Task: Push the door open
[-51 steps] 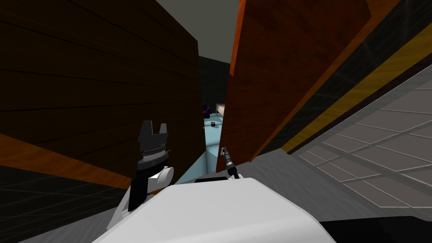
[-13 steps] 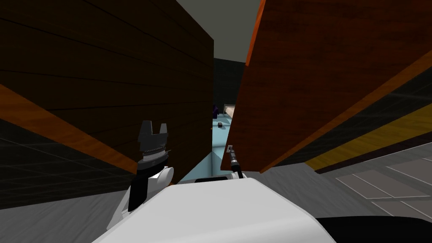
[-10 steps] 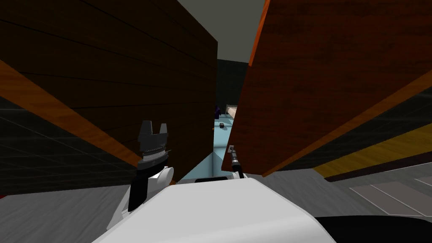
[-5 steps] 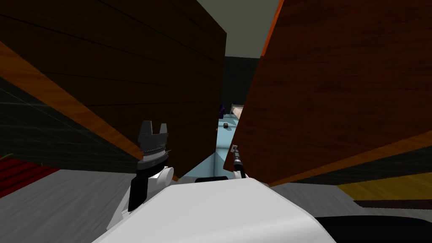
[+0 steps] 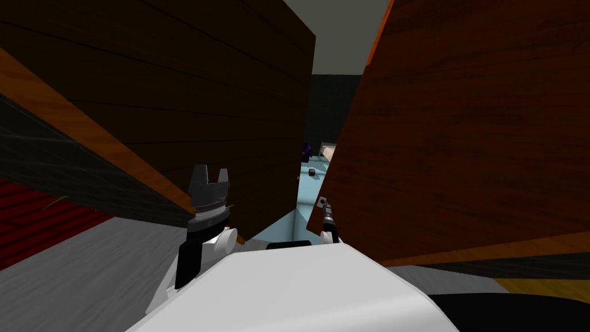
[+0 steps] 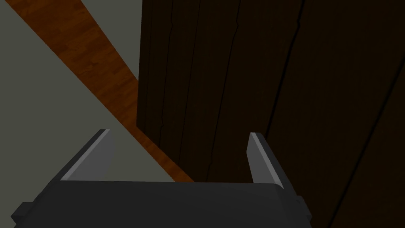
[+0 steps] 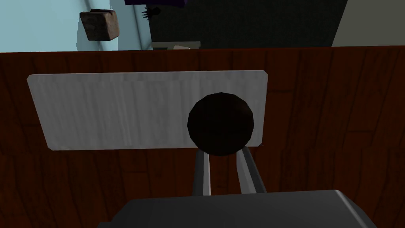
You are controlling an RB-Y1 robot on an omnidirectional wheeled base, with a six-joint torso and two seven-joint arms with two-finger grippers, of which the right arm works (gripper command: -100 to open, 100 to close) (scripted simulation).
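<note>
Grey floor (image 5: 86, 271) lies under us, with a red patch (image 5: 29, 219) at our left. We see pale blue floor (image 5: 299, 202) through a narrow gap ahead and a dark wall (image 5: 328, 109) beyond it.

- The door (image 5: 461, 144) is reddish-brown wood and takes up our whole right side. It stands ajar, its free edge bordering the gap.
- A planked panel (image 5: 173, 86), very dark brown, rises on our left. Orange-brown trim (image 5: 86, 138) runs beside it.
- A light grey plate (image 7: 118, 111) sits flat on the door face near its free edge.
- A round black knob (image 7: 220, 123) sits on one end of that plate.
- The left tool (image 6: 178, 132) is raised in front of the planked panel, apart from it. Its fingers are spread wide with nothing between them.
- The right tool (image 7: 221, 151) is up against the door, with its fingers drawn narrow. Their tips meet the knob's lower edge, and we cannot tell whether they clasp anything.
- A small brown block (image 7: 99, 24) rests on the pale blue floor past the door edge.
- A purple object (image 5: 306, 151) stands farther back, too small for us to name.
</note>
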